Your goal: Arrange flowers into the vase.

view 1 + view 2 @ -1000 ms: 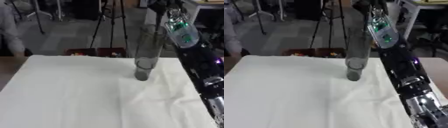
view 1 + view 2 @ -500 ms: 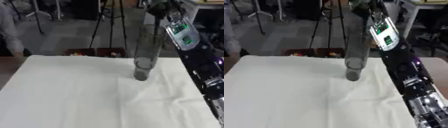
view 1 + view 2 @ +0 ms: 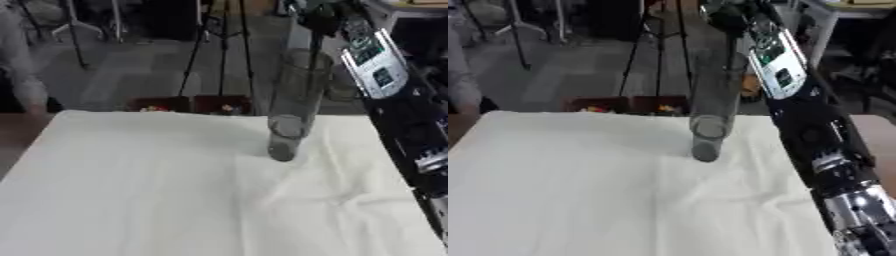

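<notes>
The right hand hangs above the tall clear glass vase, far right on the white cloth; whether its fingers are open or curled cannot be told.

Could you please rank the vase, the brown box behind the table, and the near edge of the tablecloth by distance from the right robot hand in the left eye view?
From the right robot hand, top right:
1. Vase, just below it.
2. Brown box, beyond the table's far edge, to the left.
3. Tablecloth's near edge, at the bottom.

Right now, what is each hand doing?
Left hand: not in view.
Right hand: above the vase, dark and blurred; cannot tell if open or shut.
</notes>
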